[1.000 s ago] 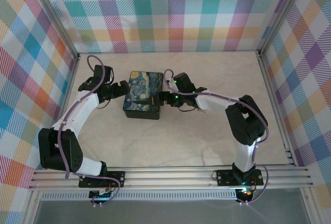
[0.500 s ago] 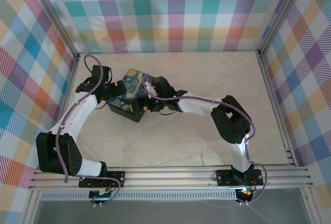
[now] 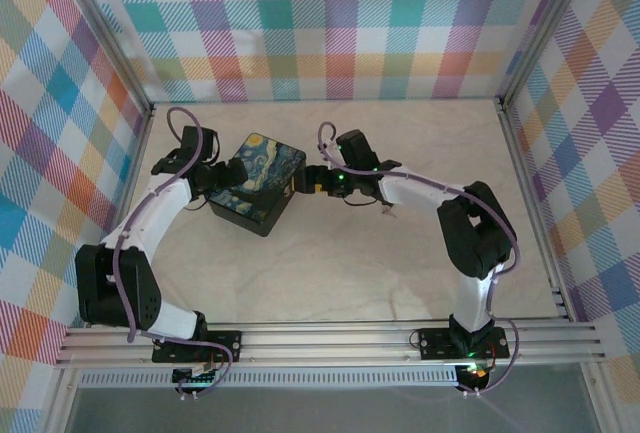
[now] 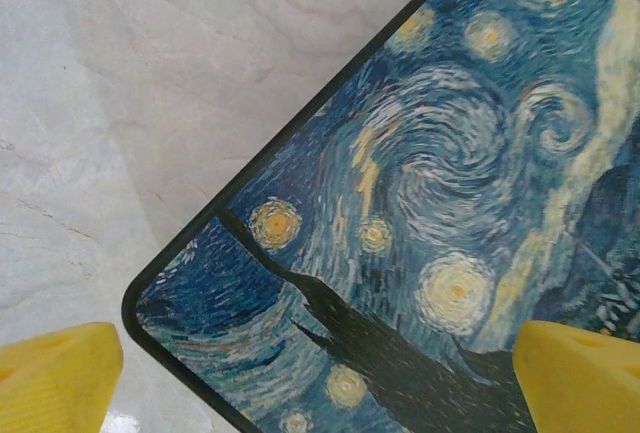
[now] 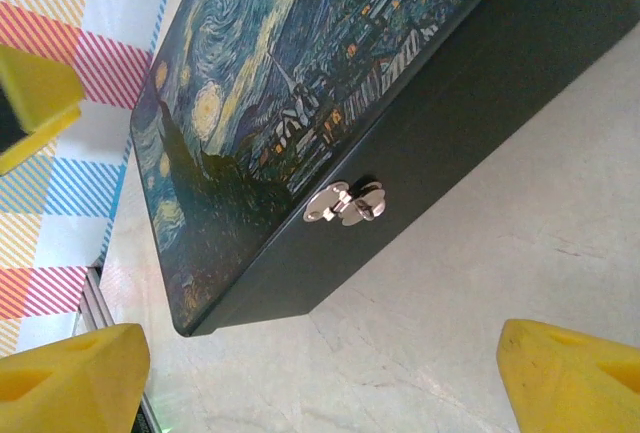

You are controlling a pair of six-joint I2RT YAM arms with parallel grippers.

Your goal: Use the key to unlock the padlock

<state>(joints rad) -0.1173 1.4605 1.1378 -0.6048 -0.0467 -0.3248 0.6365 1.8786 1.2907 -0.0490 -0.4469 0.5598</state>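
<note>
a: what's the biggest thing there?
b: the pale marbled table (image 3: 400, 283). on it sits a dark box (image 3: 255, 188) with a blue-and-yellow swirly painted lid (image 4: 450, 183), turned so one corner points toward the arm bases.
a: and the arms?
b: the left arm (image 3: 150, 213) curves in to the left of the box, and the right arm (image 3: 430, 193) reaches in from the right of the box.
a: the claws?
b: the left gripper (image 3: 220, 181) is at the box's left corner, spread wide and gripping nothing. in its own camera one yellow pad is off the box over the table and the other is over the lid. the right gripper (image 3: 300, 183) is just right of the box, also spread wide with nothing in it, facing the box's dark side wall.
a: anything smaller?
b: a silvery clasp (image 5: 345, 203) on that side wall, right under the lid's edge.
a: and the padlock?
b: i cannot tell where it is.
</note>
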